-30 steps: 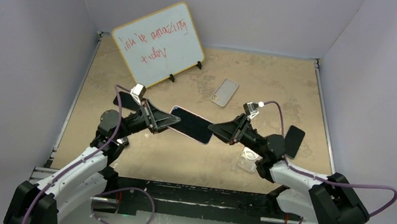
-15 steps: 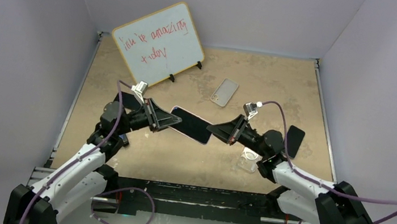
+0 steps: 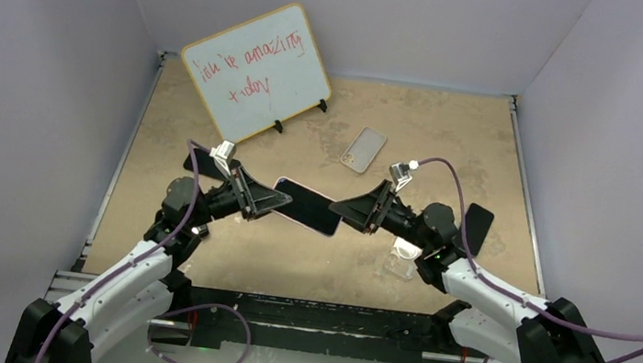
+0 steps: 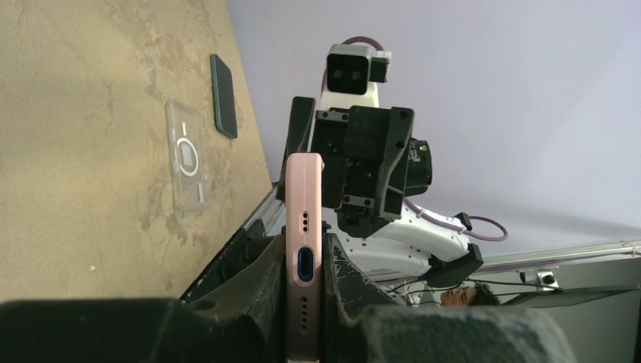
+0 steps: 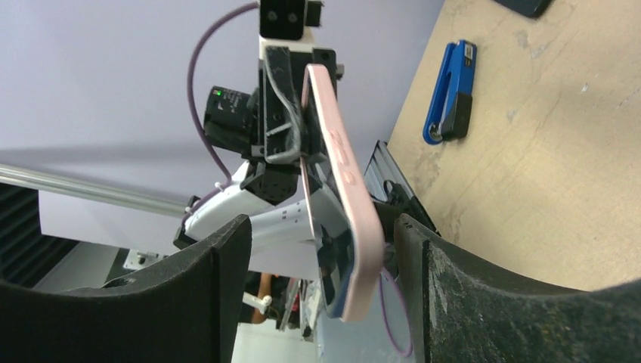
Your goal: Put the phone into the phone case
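The pink-edged phone [image 3: 307, 206] hangs in the air between the two arms, dark screen up. My left gripper [image 3: 265, 201] is shut on its left end; in the left wrist view the fingers clamp both faces of the phone [image 4: 305, 227] at the charging port end. My right gripper [image 3: 349, 211] is open, its jaws on either side of the phone's right end [image 5: 344, 189] without touching it. A clear phone case [image 3: 364, 149] lies on the table behind. A second clear case with a ring [image 3: 401, 257] lies under the right arm and shows in the left wrist view [image 4: 187, 162].
A whiteboard [image 3: 257, 70] with red writing stands at the back left. A dark flat slab [image 3: 477, 227] lies right of the right arm and another [image 3: 200, 163] lies by the left arm. A blue tool [image 5: 452, 94] lies on the table. Walls close three sides.
My right gripper has opened wider at the phone's right end. The left gripper and the phone have shifted slightly.
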Robot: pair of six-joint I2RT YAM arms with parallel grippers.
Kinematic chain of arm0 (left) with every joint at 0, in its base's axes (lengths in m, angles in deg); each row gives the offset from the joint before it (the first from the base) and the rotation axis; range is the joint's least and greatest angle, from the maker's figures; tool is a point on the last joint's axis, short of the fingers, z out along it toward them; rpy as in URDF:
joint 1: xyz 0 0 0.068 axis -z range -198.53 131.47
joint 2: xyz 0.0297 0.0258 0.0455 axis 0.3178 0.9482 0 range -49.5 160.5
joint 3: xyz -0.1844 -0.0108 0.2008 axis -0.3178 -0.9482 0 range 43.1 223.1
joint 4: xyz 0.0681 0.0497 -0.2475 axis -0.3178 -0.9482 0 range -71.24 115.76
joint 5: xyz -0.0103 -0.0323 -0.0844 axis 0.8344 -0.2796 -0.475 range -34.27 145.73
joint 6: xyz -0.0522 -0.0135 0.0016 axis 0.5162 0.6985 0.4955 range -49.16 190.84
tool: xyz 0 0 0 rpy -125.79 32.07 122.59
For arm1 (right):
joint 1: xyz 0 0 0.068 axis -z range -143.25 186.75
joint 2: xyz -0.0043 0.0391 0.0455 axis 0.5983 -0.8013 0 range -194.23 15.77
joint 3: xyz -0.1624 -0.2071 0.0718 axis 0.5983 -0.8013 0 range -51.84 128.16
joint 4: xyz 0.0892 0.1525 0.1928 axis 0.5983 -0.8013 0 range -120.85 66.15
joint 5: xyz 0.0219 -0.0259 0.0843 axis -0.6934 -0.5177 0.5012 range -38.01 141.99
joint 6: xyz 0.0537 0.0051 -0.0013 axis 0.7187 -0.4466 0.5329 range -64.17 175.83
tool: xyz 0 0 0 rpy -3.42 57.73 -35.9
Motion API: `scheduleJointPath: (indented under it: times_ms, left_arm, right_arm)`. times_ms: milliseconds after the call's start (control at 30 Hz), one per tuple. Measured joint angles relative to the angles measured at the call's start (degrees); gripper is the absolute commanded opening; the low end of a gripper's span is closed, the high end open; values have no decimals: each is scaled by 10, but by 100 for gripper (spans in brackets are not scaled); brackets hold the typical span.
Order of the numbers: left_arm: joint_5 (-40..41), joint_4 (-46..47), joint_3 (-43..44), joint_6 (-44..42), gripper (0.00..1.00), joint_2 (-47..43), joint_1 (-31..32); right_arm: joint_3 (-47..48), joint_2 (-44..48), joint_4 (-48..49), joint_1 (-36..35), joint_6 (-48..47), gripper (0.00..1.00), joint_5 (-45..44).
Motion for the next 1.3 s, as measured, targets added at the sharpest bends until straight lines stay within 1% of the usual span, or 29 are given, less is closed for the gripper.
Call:
scheduleJointPath:
  times_ms: [100,167,333,400,467,567,600,700,800,833,867,900,1000,1067,1100,1133,1200,1233,1267,1300]
  left_arm:
    - [7,14,0,5,0,-2,0]
    - [12,18,0,7,0,-5,0]
    - [23,24,0,9,0,-9,0]
    - [27,24,0,7,0,-9,0]
    - [33,21,0,4,0,-12,0]
    - [46,5,0,-8,0,-27,0]
    - [49,-4,0,-14,0,-32,1]
    - [53,-42,10,-43,0,-45,2]
    - [54,-100,42,-91,0,-51,5]
    - [54,-113,50,-104,0,-52,6]
    - [54,-122,56,-112,0,-54,6]
    - [55,-132,61,-123,0,-58,7]
    - [52,-137,62,-133,0,-70,8]
    - [51,-132,60,-143,0,-76,7]
    - [52,-129,58,-145,0,-77,6]
    - [51,-125,55,-146,0,-77,5]
    - [49,-113,49,-143,0,-72,4]
    - [47,-107,48,-141,0,-69,3]
    - [45,-101,47,-137,0,-66,3]
    - [45,-100,47,-134,0,-62,1]
  right_arm:
    - [0,-8,-1,-11,0,67,3]
    - [0,-12,-3,-18,0,63,3]
    - [0,-18,-4,-29,0,43,3]
    - [0,-18,-5,-31,2,37,3]
    - [0,-18,-6,-31,6,27,3]
    - [0,-17,-13,-31,18,3,3]
    - [0,-15,-14,-31,23,0,3]
    - [0,-4,-34,-33,30,0,2]
    - [0,-3,-40,-34,38,0,0]
    - [0,-3,-39,-35,41,7,0]
    - [0,-3,-37,-35,43,17,0]
    - [1,-3,-36,-36,44,21,0]
    - [2,-3,-35,-41,48,38,0]
    - [2,-5,-37,-42,54,41,-2]
    - [2,-7,-34,-42,54,38,-3]
    - [2,-8,-31,-42,55,31,-3]
    - [2,-13,-30,-43,54,13,-3]
    - [1,-17,-30,-44,52,6,-3]
    - [0,-20,-28,-43,52,1,-4]
    - [0,-22,-22,-43,50,0,-6]
